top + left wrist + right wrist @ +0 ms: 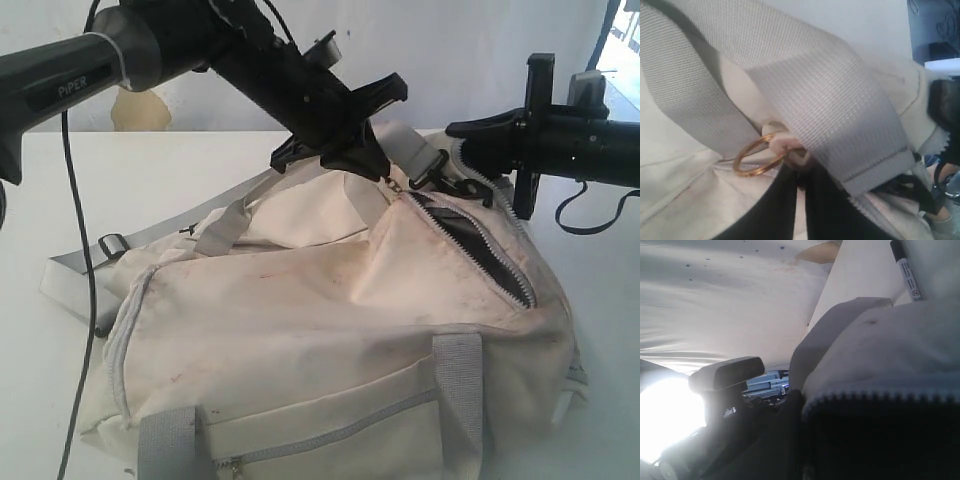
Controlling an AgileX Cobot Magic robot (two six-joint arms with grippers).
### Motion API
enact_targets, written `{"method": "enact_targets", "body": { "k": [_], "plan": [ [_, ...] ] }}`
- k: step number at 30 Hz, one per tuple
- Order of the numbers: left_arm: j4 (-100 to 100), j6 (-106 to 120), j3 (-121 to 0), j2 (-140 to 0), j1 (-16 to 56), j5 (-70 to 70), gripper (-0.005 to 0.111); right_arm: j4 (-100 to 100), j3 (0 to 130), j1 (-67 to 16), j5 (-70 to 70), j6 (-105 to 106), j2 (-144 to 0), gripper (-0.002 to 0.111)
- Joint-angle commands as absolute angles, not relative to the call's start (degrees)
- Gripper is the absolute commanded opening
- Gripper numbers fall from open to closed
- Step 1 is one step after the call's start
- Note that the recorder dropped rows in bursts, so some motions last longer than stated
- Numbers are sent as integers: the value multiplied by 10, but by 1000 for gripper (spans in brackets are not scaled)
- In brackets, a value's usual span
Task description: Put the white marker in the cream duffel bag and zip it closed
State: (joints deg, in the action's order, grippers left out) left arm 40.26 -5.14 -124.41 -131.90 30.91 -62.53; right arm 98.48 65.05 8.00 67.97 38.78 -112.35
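A big, soft, stained cream duffel bag [330,310] of fabric is sitting on the white surface [180,180], filling most of the exterior view. Its top zip [480,245] is lying part open twd the right end, w/ dark lining showing in the gap. The front pocket zip [340,430] is running along the near side btwn two grey handle straps.

The left claw [368,160] is hanging in from upper left & sitting on the bag's top, right by a wide grey webbing strap [830,100]. In the left wrist view its black fingers [770,215] are sitting narrow, almost together. They are apparently pinching the zip's metal pull at their tips. The pull's thin gold metal ring [757,157] is showing just beside the tips, w/ the strap draping over it.

The right claw [462,155] is pointing in from the right, at the bag's right end by the end of the zip. One grey-black finger [725,372] is showing in the right wrist view. The other is hiding behind the bag's fabric, but this claw is shut.

The slim white marker [907,275] w/ black cap is lying outside the bag, on the surface beyond the bag's end, & is showing only in the right wrist view. Its far end is hiding behind cream fabric. Neither claw is touching it.
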Motion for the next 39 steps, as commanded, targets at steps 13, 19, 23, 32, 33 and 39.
{"method": "enact_targets", "body": {
  "k": [13, 19, 23, 32, 33, 39],
  "plan": [
    [343, -28, -1246, -1308, 311, -700, 0, 960, 664, 90, 700, 437, -1115, 22],
    [427, 29, -1246, -1304, 315, -700, 0, 961, 696, 94, 700, 436, -1115, 52],
    [455, 37, -1246, -1304, 315, -700, 0, 908, 712, 94, 700, 463, -1108, 53],
    [424, 17, -1246, -1297, 315, -700, 0, 709, 733, 93, 700, 497, -1086, 51],
    [428, 17, -1246, -1294, 315, -700, 0, 684, 738, 93, 700, 497, -1080, 51],
    [432, 26, -1246, -1281, 315, -700, 0, 642, 756, 93, 652, 528, -1047, 51]
  ]
}}
